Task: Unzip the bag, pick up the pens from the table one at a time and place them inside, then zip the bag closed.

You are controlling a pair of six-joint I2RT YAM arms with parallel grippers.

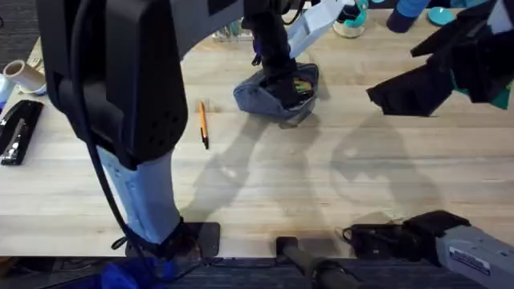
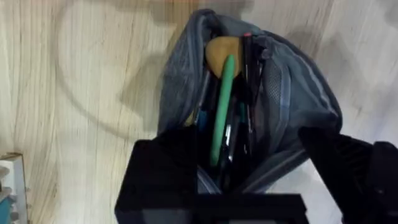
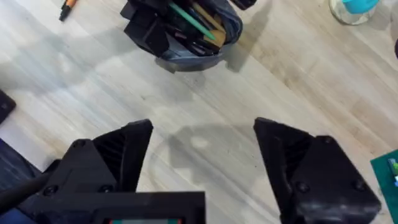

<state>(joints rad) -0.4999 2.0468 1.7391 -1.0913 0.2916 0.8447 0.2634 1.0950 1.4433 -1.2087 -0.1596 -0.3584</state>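
At far left of the pale plank-grained wooden worktop [image 1: 321, 185], one black stapler [image 1: 18, 132], easy to mistake for a dark pen and best left alone. Further right, one slim orange pen with a dark tip [image 1: 203, 123], lying loose on the wood and well apart from the bag; likely to roll or skid away under an off-centre pinch. Right of that, toward the far side of the worktop, one oblong blue-grey fabric pouch [image 2: 298, 93], unzipped and gaping, crammed with pens, among them one green stick [image 2: 221, 112]. Exact number inside impossible to tell; no thin black pen seen on the wood.

Left pincer [image 2: 249, 155] spread wide, straddling the pouch's near end, holding nothing as far as can be judged. Danger on lifting away: snagged fabric, a tipped pouch, spilled contents. Later, a jammed zip over protruding pen ends.

Farthest right, right pincer [image 3: 202, 134] wide apart and empty above bare wood.

Two pincers in all.
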